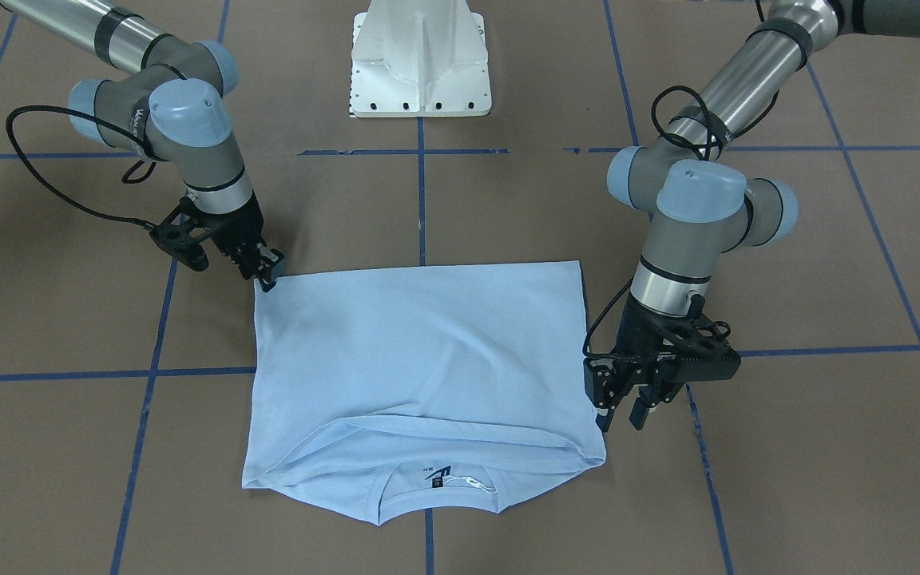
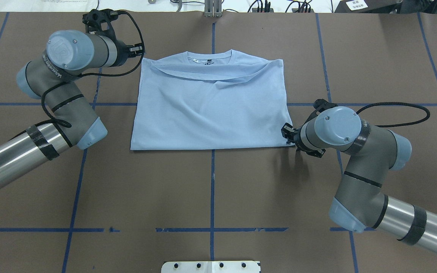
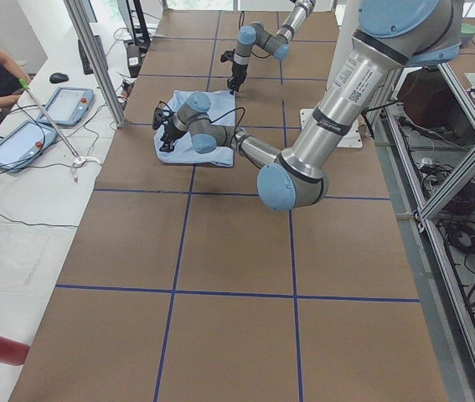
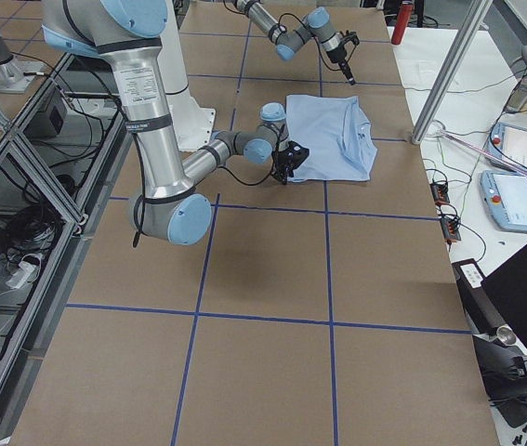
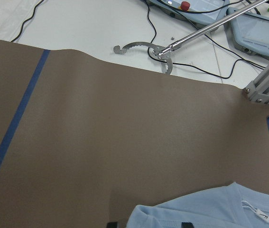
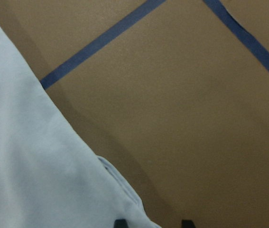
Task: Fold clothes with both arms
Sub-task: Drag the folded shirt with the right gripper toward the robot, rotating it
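Observation:
The light blue T-shirt [image 1: 420, 359] lies flat on the brown table [image 1: 787, 479], its sides folded in. The collar and dark neck label [image 1: 436, 477] are on the side away from the robot; the chest print is hidden. The shirt also shows in the overhead view [image 2: 211, 110]. My left gripper [image 1: 622, 419] is open and empty, just off the shirt's collar-side corner [image 5: 210, 209]; it also shows overhead [image 2: 139, 51]. My right gripper [image 1: 268, 271] sits low at the hem corner nearest the robot [image 6: 125, 190], its jaws apart around that corner. Overhead it shows at the shirt's near right corner [image 2: 287, 134].
The white pedestal base [image 1: 420, 64] stands at the robot's side of the table. Blue tape lines [image 2: 212, 197] cross the table. Beyond the far edge are a white bench with tablets [image 4: 514, 149], cables and a metal frame post [image 5: 267, 90].

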{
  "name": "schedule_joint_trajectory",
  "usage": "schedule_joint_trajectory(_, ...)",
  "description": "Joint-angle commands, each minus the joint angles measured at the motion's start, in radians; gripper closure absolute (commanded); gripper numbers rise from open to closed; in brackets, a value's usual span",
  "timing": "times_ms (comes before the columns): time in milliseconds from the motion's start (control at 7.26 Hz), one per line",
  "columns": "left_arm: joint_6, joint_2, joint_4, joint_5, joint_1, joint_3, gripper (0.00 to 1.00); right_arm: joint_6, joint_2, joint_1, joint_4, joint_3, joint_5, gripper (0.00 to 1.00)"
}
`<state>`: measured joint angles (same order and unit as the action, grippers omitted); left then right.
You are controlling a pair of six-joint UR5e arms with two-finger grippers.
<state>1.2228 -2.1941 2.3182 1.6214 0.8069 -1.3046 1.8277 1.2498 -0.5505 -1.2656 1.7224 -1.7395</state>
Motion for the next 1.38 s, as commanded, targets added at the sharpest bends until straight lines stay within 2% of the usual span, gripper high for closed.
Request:
schedule_joint_trajectory(0, 0.000, 0.001, 0.000, 0.000, 0.000, 0.001, 0.46, 0.001, 0.000, -0.002, 0.002, 0.008, -0.002, 1.00)
schedule_joint_trajectory(275, 0.001, 0.001, -0.002, 0.002, 0.000, -0.008, 0.46, -0.002, 0.013, -0.006, 0.002, 0.044, -0.009, 1.00)
schedule_joint_trajectory(413, 0.003, 0.002, -0.006, 0.002, 0.002, -0.028, 0.46, -0.002, 0.070, -0.006, -0.007, 0.137, -0.017, 1.00)
schedule_joint_trajectory(551, 0.004, 0.002, -0.008, 0.003, 0.002, -0.044, 0.46, -0.001, 0.186, 0.022, -0.012, 0.290, -0.035, 1.00)
schedule_joint_trajectory(689, 0.006, 0.002, -0.010, 0.005, -0.006, -0.065, 0.46, 0.027, 0.304, 0.080, -0.011, 0.424, -0.104, 1.00)
schedule_joint_trajectory(826, 0.015, 0.043, -0.013, 0.029, -0.011, -0.138, 0.47, 0.109, 0.377, 0.203, -0.012, 0.515, -0.118, 1.00)
schedule_joint_trajectory(964, 0.039, 0.088, -0.035, 0.181, -0.011, -0.195, 0.47, 0.146, 0.448, 0.340, -0.012, 0.592, -0.118, 1.00)
schedule_joint_trajectory(1240, 0.125, 0.125, -0.036, 0.218, -0.040, -0.280, 0.46, 0.221, 0.453, 0.548, -0.011, 0.664, -0.115, 1.00)
